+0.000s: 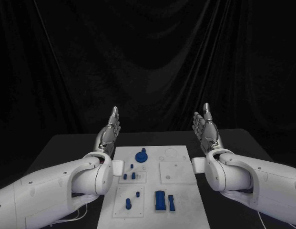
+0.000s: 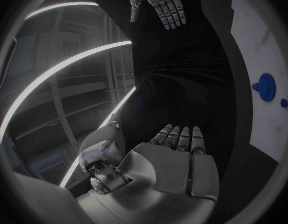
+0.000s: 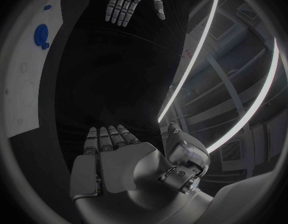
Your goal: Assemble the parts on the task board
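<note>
Two hands, left (image 1: 109, 130) and right (image 1: 205, 128), fingers straight, holding nothing; black table (image 1: 65, 143), white task board (image 1: 182, 191), dark curtain (image 1: 148, 57) behind.

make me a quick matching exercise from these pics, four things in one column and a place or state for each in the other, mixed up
Things:
1. left silver many-fingered hand
2. right silver many-fingered hand
3. round blue part with a knob
4. white rectangular task board

Places or states:
A. lies flat in the middle of the black table
B. raised beside the board's right edge, fingers straight, holding nothing
C. sits on the board's far half
D. raised beside the board's left edge, fingers straight, holding nothing

Pairs: 1-D, 2-B, 3-C, 4-A
</note>
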You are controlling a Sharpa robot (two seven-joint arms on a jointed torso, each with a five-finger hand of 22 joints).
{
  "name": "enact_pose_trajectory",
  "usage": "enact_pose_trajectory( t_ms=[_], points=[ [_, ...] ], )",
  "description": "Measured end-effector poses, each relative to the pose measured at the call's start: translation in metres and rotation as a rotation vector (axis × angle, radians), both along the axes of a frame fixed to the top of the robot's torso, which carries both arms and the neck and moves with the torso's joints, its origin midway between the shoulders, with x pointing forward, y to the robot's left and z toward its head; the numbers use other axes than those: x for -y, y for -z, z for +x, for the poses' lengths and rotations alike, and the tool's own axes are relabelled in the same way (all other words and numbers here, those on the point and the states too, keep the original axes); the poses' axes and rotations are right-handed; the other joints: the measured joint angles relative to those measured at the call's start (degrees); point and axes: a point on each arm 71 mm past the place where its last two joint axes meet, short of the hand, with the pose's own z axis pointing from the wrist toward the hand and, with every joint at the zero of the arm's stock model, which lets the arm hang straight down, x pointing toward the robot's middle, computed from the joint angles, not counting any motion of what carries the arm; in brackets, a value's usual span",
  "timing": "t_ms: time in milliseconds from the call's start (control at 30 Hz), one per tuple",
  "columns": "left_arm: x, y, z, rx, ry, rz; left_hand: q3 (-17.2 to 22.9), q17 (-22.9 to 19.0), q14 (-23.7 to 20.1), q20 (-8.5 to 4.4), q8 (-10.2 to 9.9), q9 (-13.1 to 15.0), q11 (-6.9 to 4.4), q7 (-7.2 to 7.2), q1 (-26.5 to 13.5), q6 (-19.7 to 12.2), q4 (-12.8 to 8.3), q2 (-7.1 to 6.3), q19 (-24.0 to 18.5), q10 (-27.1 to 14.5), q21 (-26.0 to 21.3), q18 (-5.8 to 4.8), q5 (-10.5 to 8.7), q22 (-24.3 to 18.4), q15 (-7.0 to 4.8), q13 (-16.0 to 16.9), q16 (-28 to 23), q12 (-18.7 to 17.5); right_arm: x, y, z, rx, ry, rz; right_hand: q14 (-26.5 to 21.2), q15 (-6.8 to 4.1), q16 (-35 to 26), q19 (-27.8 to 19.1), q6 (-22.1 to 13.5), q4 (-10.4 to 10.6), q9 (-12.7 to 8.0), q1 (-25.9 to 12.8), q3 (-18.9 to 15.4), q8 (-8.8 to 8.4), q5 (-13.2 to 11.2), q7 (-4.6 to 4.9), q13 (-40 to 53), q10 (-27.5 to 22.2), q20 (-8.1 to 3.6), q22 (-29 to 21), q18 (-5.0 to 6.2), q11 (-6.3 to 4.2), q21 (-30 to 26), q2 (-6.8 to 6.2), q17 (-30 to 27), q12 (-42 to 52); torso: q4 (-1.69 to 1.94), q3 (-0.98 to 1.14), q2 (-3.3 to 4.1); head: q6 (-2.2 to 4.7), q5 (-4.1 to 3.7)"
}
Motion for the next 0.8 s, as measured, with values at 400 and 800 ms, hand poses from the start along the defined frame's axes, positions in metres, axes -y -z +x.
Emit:
enact_pose_trajectory(
  t_ms=[400,800],
  points=[
    [-0.0032,0.0016,0.0002,-0.023,-0.046,0.013,0.56,0.01,0.0,0.0,0.0,0.01,0.0,0.02,-6.7,-1.67,-0.56,-0.11,0.0,0.0,0.0,-0.88,-0.22,0.0,0.0,0.01,0.0,0.01,0.0009,0.0002,0.0,-0.002,0.013,0.003,0.0,0.0,0.0,0.0,0.0,0.0,0.02,0.0,0.0,0.0,0.0,0.0,0.0,0.0,0.0,0.01,0.01,0.0,0.0,0.0,0.01,0.0,-0.04,0.0,-0.03,0.01,-0.03],
    [-0.0039,0.002,0.0002,-0.028,-0.056,0.015,0.63,-0.04,0.0,0.01,0.0,-0.04,0.0,0.01,-13.59,-1.82,-0.63,-0.14,0.0,0.0,0.0,-0.88,-0.23,0.01,0.0,0.0,0.0,0.02,0.0011,0.0002,0.0,-0.002,0.016,0.003,0.0,0.01,0.0,0.0,0.0,0.0,0.03,0.01,0.0,0.0,0.0,0.0,0.01,0.0,0.0,0.01,0.01,0.0,0.0,0.0,0.01,0.0,-0.05,0.0,-0.03,0.01,-0.03]
  ],
)
